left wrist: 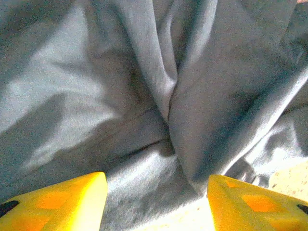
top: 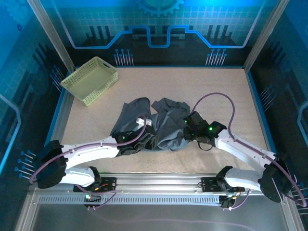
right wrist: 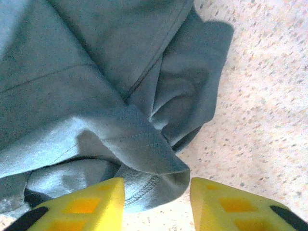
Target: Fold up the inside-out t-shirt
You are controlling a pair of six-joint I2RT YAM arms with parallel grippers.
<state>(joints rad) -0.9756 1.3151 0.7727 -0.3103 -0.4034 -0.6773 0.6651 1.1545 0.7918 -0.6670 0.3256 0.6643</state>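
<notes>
Inside-out t-shirt [top: 161, 126]: dark slate-grey and crumpled in a heap on the speckled table [top: 216, 86]. It lies to the right of the basket [top: 79, 70] and nearer the arm bases than the basket, close to it but not touching.

Left gripper [top: 142, 138]: released. In the wrist view, the left gripper [left wrist: 156, 204] has its 2 yellow fingers [left wrist: 62, 199] wide apart with nothing clamped between them. Deep grey folds lie just beyond the tips. It cannot be told whether the tips touch the cloth. This gripper sits at the near edge of the shirt, on the side towards the basket.

Right gripper [top: 191, 126]: released. In the wrist view, the right gripper [right wrist: 157, 204] also has its 2 fingers apart. A stitched hem fold lies in the gap just ahead of them, not pinched. Bare table shows beside the fold. This gripper sits at the edge of the shirt farthest from the basket.


Basket: pale yellow-green lattice, upright.
</notes>
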